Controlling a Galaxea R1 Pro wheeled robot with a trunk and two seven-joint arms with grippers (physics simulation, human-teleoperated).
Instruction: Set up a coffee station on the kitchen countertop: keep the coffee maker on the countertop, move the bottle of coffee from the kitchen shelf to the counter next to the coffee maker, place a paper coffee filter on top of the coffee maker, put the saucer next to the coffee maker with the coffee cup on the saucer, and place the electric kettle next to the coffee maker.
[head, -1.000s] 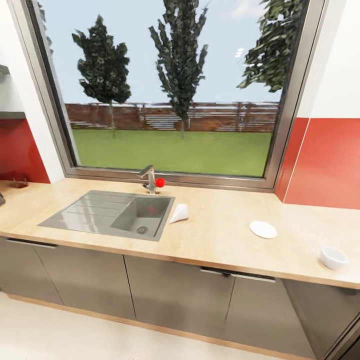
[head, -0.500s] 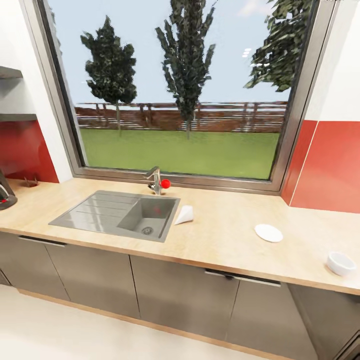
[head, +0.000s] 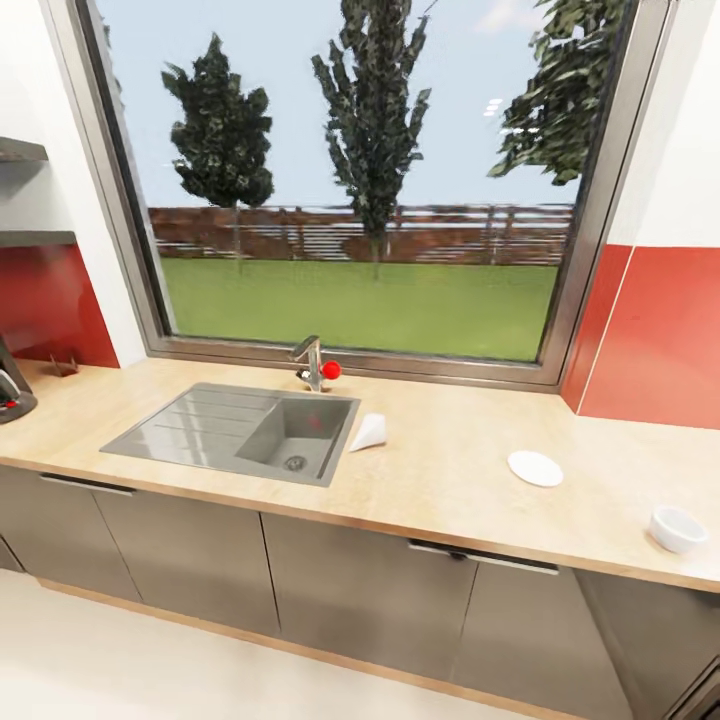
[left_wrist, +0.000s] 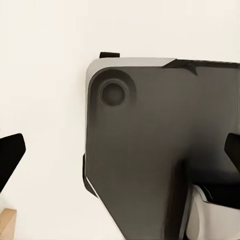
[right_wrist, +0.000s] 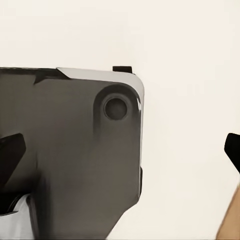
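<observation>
Head view takes in the long wood-grain counter (head: 450, 480) under the window: the paper coffee filter (head: 368, 433) lies on its side just beside the sink (head: 240, 432), the saucer (head: 535, 468) sits further right, and the coffee cup (head: 677, 528) stands apart from it near the right end. At the far left edge a sliver of the coffee maker (head: 10, 385) peeks in, with the kitchen shelf (head: 35, 238) above. The wrist views look down on the robot's dark base plate (left_wrist: 160, 150) over pale floor; the left fingers (left_wrist: 9, 159) and right fingers (right_wrist: 233, 149) are spread wide, holding nothing.

Dark robot base (left_wrist: 160, 165) over pale floor (left_wrist: 45, 75).
</observation>
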